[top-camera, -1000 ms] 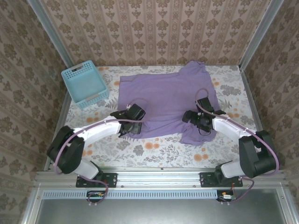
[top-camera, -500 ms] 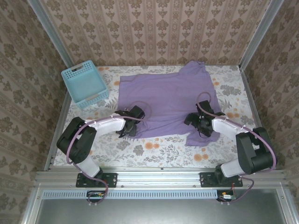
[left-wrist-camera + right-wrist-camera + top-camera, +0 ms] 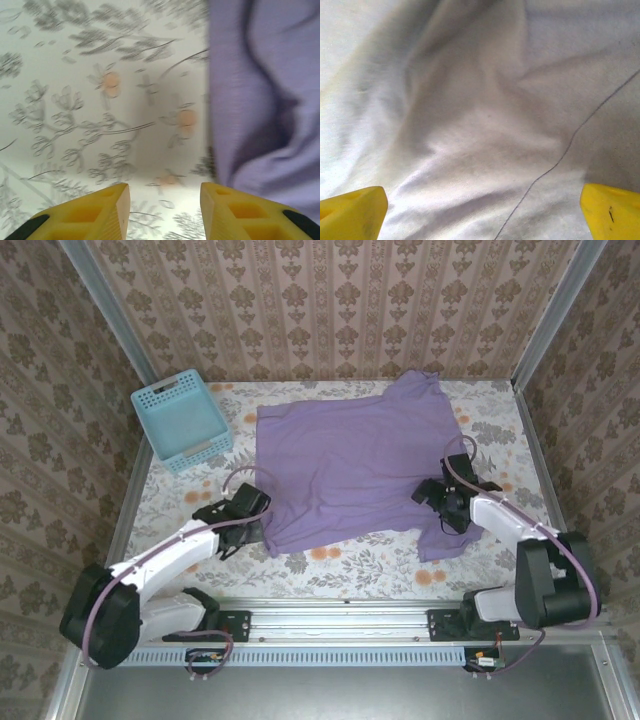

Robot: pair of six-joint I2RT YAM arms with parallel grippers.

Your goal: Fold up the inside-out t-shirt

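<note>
None of the folds is made yet, as far as I can judge: the inside-out t-shirt (image 3: 350,465) lies spread almost flat in the middle of the top view on the flowered table (image 3: 340,565), its plain side up, with some wrinkles. The left gripper (image 3: 252,524) is low at the shirt's lower left corner; its yellow fingers (image 3: 107,210) stand moderately apart, with bare table between them and the cloth edge just beside the right one. The right gripper (image 3: 447,508) hovers over the shirt's lower right part, spread wide and pinching nothing. Grasping and all folding remain to do.
</note>
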